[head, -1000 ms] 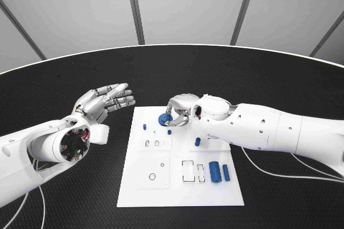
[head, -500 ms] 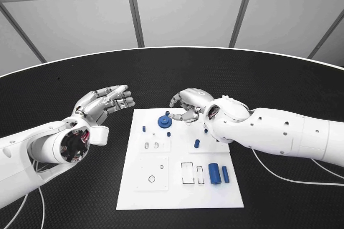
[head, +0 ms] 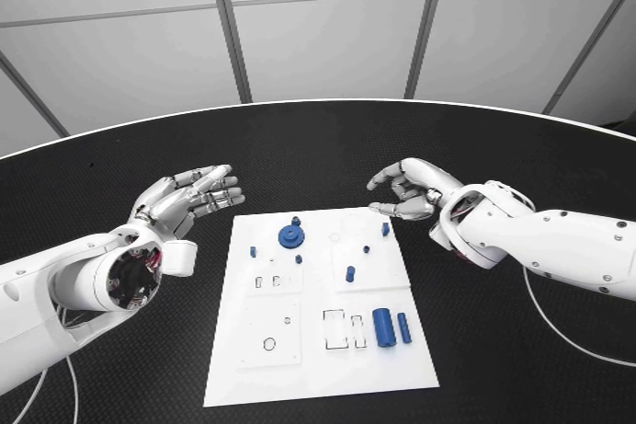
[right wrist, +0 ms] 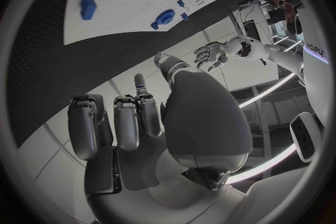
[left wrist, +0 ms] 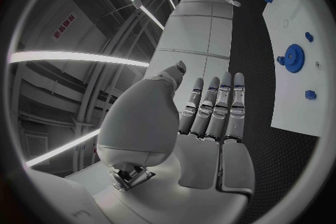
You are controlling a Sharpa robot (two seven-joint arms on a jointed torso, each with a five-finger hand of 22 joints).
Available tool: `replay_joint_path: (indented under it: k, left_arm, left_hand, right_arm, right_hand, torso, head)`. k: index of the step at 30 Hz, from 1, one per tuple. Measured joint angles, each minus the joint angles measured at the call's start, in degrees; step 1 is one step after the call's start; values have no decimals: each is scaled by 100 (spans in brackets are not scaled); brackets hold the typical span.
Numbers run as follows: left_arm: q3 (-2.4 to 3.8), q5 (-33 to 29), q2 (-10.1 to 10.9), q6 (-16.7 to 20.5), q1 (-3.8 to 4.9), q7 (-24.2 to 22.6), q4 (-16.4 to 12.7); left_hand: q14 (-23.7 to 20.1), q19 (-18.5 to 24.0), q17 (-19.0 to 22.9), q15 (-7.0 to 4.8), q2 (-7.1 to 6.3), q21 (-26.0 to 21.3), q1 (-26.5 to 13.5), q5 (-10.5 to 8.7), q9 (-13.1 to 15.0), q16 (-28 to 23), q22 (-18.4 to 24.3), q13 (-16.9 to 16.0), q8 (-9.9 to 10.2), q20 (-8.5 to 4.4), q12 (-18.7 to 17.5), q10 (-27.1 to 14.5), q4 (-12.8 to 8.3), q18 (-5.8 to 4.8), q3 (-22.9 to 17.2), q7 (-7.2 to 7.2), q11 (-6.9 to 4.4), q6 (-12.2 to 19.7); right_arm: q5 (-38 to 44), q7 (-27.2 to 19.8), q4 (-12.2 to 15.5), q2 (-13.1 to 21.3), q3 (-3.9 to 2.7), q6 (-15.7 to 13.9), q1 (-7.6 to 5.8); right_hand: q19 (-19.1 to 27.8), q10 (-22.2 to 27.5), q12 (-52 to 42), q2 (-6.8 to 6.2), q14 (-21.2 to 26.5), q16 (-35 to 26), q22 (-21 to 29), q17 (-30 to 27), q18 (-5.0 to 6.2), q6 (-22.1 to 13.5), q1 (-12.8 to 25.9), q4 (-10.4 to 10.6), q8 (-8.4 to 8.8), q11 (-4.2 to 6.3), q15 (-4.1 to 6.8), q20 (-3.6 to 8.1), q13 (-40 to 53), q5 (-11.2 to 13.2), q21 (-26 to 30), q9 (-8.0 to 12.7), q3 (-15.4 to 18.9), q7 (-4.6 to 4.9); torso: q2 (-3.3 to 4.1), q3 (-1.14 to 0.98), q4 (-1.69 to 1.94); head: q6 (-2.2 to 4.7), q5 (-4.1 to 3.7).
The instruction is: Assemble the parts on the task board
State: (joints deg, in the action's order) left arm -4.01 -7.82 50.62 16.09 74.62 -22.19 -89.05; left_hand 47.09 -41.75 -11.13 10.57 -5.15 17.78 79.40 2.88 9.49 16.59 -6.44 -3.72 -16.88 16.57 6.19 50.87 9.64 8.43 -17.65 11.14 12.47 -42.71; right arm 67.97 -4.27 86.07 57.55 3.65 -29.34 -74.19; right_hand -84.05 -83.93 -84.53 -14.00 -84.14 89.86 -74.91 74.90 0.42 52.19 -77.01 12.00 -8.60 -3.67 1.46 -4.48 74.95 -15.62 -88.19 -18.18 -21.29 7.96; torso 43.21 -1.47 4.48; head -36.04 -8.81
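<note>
While nothing is being held, the right hand [head: 414, 189] is being kept off the task board's [head: 324, 309] far right corner with its fingers [right wrist: 115, 123] partly curled in and empty. Fingers straight and slightly apart, the left hand [head: 189, 196] is being held open left of the board. A blue gear [head: 289, 236] is lying on the board's far part, two blue cylinders [head: 392, 327] nearer.

The white task board [head: 266, 369] is laid flat on the black bench. A blue gear [head: 289, 235] is seated near its far edge; two blue cylinders [head: 391, 326] are laid side by side toward its near right.
</note>
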Motion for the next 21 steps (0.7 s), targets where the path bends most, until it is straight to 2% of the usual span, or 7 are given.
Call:
replay_joint_path:
  k: [4, 6, 11, 13, 14, 17, 21]
  left_arm:
    - [0, 0, -31, -16, -2, -8, 39]
    - [0, 0, -38, -20, -3, -9, 53]
    - [-1, 0, -48, -28, -5, -10, 76]
    - [-1, 0, -49, -29, -5, -9, 79]
    - [-1, 0, -49, -30, -6, -9, 81]
    - [-1, 0, -45, -30, -6, -9, 81]
    - [-1, 0, -41, -31, -6, -9, 76]
  left_hand:
    - [0, 0, 0, 0, 0, 0, 0, 0, 0, 0, 0, 0, 0, 0, 0, 0, 0, 0, 0, 0, 0, 0]
    - [0, 0, 0, 0, 0, 0, 0, 0, 0, 0, -1, 0, 0, 0, 0, 0, 0, 0, 0, 0, 0, 0]
    - [0, 0, 1, 0, 0, 0, 0, 0, 0, 0, -1, 0, 0, 0, 0, 0, 0, 0, 0, 0, 0, 0]
    - [0, 0, -4, 0, 0, 0, 0, 0, 0, 0, 4, 0, 0, 0, 0, 0, 0, 0, 0, 0, 0, 0]
    - [0, 0, -5, 0, 0, 0, 0, 0, 0, 0, 5, 0, 0, 0, 0, 0, 0, 0, 0, 0, 0, 0]
    - [0, 0, -5, 0, 0, 0, 0, 0, 1, 0, 5, 0, 0, 0, 0, 0, 0, 0, 0, 0, 0, 0]
    - [0, 0, -5, 0, 0, 0, 0, 0, 1, 0, 5, 0, 0, 0, 0, 0, 0, 0, 0, 0, 0, 0]
  right_arm:
    - [-40, -118, -101, 175, 16, 1, 98]
    - [-50, -148, -148, 198, 19, 2, 170]
    - [-63, -155, -301, 167, 24, 18, 344]
    - [-64, -138, -342, 150, 25, 27, 393]
    - [-65, -122, -375, 131, 25, 31, 432]
    - [-66, -89, -455, 73, 25, 31, 516]
    - [-67, -52, -526, -8, 25, 22, 578]
  right_hand:
    - [0, 0, 1, 9, 0, 0, 0, 0, 0, 0, -36, -31, 0, 0, 0, 0, -1, 0, 0, 0, 1, 0]
    - [0, 0, 22, -14, 0, 0, 0, 0, 0, 0, -59, -31, 0, 0, 0, 0, -1, 0, 0, 5, 1, 0]
    - [0, 0, 22, -14, 0, 0, 0, 0, 0, -63, -59, -47, 46, 0, 0, 0, -1, 0, 0, 19, 16, 21]
    - [0, 0, 22, -37, 0, 0, 0, 2, 0, -83, -81, -47, 56, 0, 0, 0, -1, 0, 0, 27, 16, 42]
    - [0, 0, 22, -37, 0, 0, 0, 4, 0, -96, -81, -47, 84, 0, 0, 0, -1, 0, 0, 31, 16, 29]
    - [0, 0, 50, -17, 4, 0, 0, 5, 0, -182, -100, -33, 112, 0, -5, 0, -1, 0, 0, 45, 62, 68]
    - [0, 0, 50, -6, 15, 0, 0, 4, 0, -217, -112, -16, 144, 0, -32, 0, -2, 0, 22, 54, 126, 71]
  torso:
    - [-26, -49, -41]
    - [-33, -73, -51]
    - [-43, -112, -58]
    - [-43, -119, -55]
    - [-43, -118, -55]
    - [-43, -114, -56]
    - [-38, -114, -57]
  head:
    - [10, -26]
    - [5, -41]
    - [-23, -68]
    - [-29, -79]
    - [-32, -81]
    - [-42, -76]
    - [-49, -68]
